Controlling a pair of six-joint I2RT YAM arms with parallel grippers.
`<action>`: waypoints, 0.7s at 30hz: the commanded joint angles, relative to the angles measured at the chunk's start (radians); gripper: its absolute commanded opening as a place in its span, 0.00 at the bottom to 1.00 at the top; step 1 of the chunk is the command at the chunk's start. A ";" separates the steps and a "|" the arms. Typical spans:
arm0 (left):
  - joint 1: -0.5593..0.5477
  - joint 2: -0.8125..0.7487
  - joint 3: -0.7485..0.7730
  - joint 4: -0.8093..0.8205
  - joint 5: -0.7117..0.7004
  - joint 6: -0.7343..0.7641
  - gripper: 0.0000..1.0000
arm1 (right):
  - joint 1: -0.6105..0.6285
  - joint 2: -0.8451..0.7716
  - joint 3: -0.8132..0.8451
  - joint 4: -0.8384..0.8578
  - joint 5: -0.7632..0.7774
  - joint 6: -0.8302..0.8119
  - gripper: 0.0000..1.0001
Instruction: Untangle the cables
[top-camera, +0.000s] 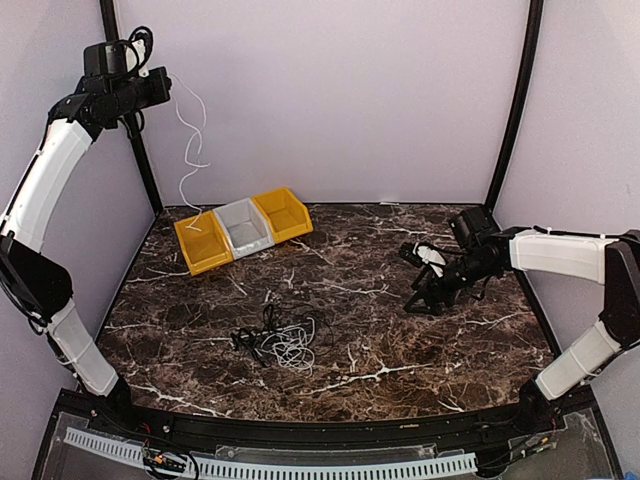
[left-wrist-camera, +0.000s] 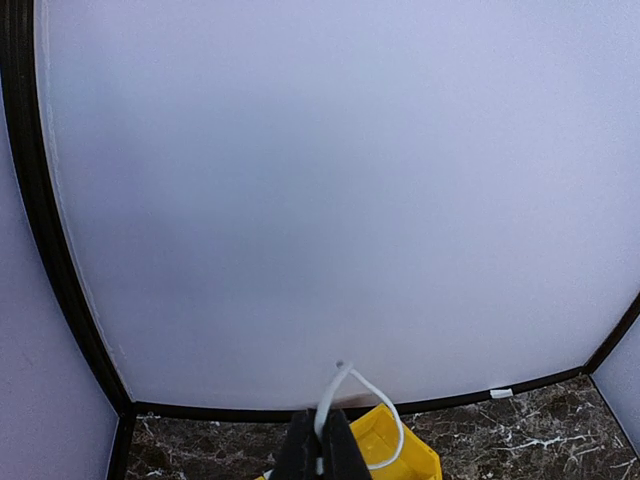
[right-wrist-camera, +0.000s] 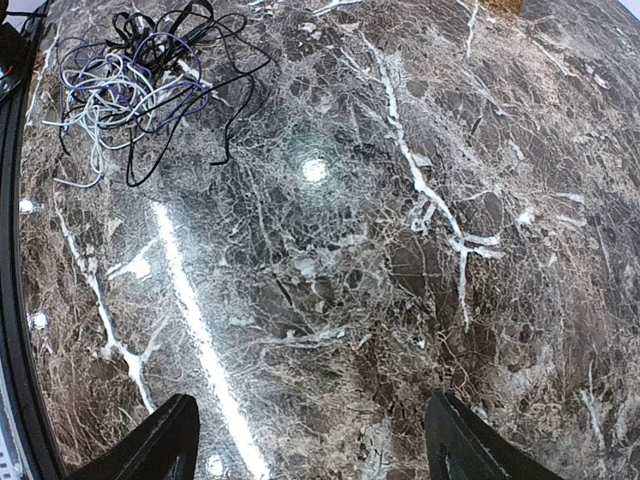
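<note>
From above, the left arm stood raised high against the back wall. Its left hand (top-camera: 163, 88) was pinched on a white cable (top-camera: 190, 145), which hung down in loose kinks, its lower end reaching the nearest of three bins. The bins sat in a row at the back left of the tabletop (top-camera: 420, 350): a yellow bin (top-camera: 203, 242), a grey bin (top-camera: 243, 227) and a second yellow bin (top-camera: 282, 214). The remaining tangle of cables (top-camera: 280, 342), white, grey and black, lay on the tabletop in front of the bins, well apart from both hands. The right hand (top-camera: 418, 297) hung low over the right side of the tabletop, pointing downward.

In the left wrist view, the left hand (left-wrist-camera: 322, 455) had its dark fingers (left-wrist-camera: 298, 450) pressed together around the white cable (left-wrist-camera: 352, 385), which looped up and over beside them. A corner of a yellow bin (left-wrist-camera: 405, 460) showed below, with the pale wall filling most of the view.

In the right wrist view, the right hand (right-wrist-camera: 310, 425) was spread wide with nothing between its fingers (right-wrist-camera: 170, 440), above bare marbled tabletop (right-wrist-camera: 330, 280). The tangle of cables (right-wrist-camera: 130, 80) lay at the upper left, far from the fingertips.
</note>
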 joint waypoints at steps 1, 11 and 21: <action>0.003 -0.006 0.041 -0.011 -0.012 0.007 0.00 | 0.001 0.006 0.013 0.007 0.003 -0.011 0.79; 0.003 0.013 -0.002 -0.007 -0.047 0.032 0.00 | 0.001 0.003 0.011 0.004 0.009 -0.017 0.79; 0.023 0.019 -0.117 0.031 -0.076 0.050 0.00 | 0.000 0.007 0.008 0.003 0.016 -0.022 0.79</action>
